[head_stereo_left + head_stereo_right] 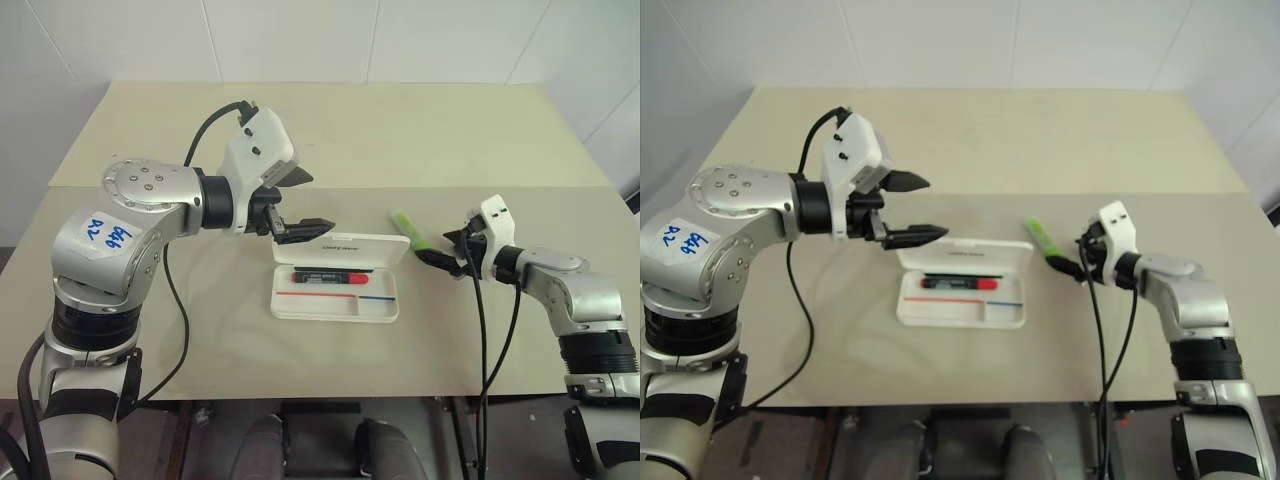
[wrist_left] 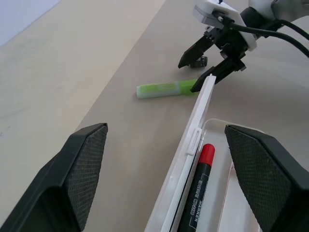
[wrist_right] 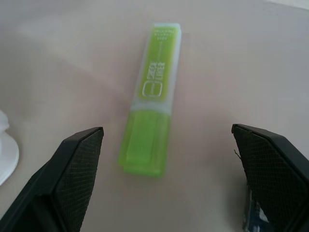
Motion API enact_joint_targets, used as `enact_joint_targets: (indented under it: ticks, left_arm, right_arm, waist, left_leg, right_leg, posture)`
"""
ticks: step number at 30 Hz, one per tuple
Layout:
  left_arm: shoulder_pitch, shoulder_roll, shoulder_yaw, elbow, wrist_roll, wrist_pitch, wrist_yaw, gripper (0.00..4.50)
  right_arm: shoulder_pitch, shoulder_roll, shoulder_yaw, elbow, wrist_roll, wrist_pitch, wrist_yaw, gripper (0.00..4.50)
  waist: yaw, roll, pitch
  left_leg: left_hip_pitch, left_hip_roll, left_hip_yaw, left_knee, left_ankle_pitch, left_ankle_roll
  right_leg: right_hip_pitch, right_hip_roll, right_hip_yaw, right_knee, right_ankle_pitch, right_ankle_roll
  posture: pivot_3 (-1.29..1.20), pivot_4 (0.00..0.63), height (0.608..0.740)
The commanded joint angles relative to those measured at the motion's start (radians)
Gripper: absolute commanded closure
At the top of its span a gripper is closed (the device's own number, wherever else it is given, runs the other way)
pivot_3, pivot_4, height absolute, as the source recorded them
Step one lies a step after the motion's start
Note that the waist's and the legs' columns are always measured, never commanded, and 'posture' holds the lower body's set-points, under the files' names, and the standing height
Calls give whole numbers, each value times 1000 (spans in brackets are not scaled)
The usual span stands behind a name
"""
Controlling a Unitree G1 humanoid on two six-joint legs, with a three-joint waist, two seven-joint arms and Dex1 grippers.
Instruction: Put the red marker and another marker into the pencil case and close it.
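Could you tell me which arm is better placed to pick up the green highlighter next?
The right. Its open right gripper is aimed at the lime-green highlighter lying on the table. The left gripper hangs open above the pencil case, where the red marker already lies.

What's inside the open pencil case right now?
The red marker lies in the pencil case, in the compartment nearest the raised lid. The strip in front shows red and blue lines. Nothing inside looks covered.
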Motion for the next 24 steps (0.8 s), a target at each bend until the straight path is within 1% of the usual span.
enact_joint_targets:
  ticks: [1,9,12,14,17,20,24]
  left_arm:
    - [-2,17,12,-45,-28,-12,10,345]
    - [0,25,10,-43,-53,-7,39,345]
    - [1,26,10,-42,-60,-8,51,316]
    - [1,28,10,-42,-63,-9,56,316]
    - [4,37,13,-36,-66,-18,60,316]
    - [13,84,14,-13,-52,-63,34,316]
    - [36,159,17,21,-40,-152,-16,316]
  right_arm:
    - [-14,8,3,2,-17,11,-10,0]
    - [-18,35,70,25,-80,22,-19,0]
    - [-28,36,87,61,-115,11,-29,647]
    - [-37,40,83,70,-122,4,-31,1287]
    - [-45,38,71,63,-117,-2,-17,2431]
    - [-50,22,55,46,-104,-22,18,3411]
    - [-80,20,-26,24,-52,-79,42,3409]
  waist:
    - [1,0,0]
    - [0,0,0]
    - [-8,0,0]
    - [-11,-1,0]
    - [-12,-1,0]
    - [-13,0,0]
    - [-13,0,0]
  left_leg:
    - [0,0,0,0,0,0]
    - [0,0,0,1,0,0]
    - [0,0,0,1,0,0]
    - [0,0,0,1,0,0]
    - [0,0,0,1,0,0]
    - [0,0,0,1,0,0]
    - [0,0,1,-1,0,0]
  right_leg:
    - [0,0,0,0,0,0]
    - [0,0,0,0,0,0]
    - [0,0,0,1,0,0]
    - [1,0,0,1,0,0]
    - [1,0,0,1,0,0]
    - [0,0,0,1,0,0]
    - [-1,0,0,0,0,0]
  posture:
    - [0,150,740]
    - [0,150,740]
    - [0,150,740]
    - [0,150,740]
    - [0,150,740]
    - [0,150,740]
    - [0,150,740]
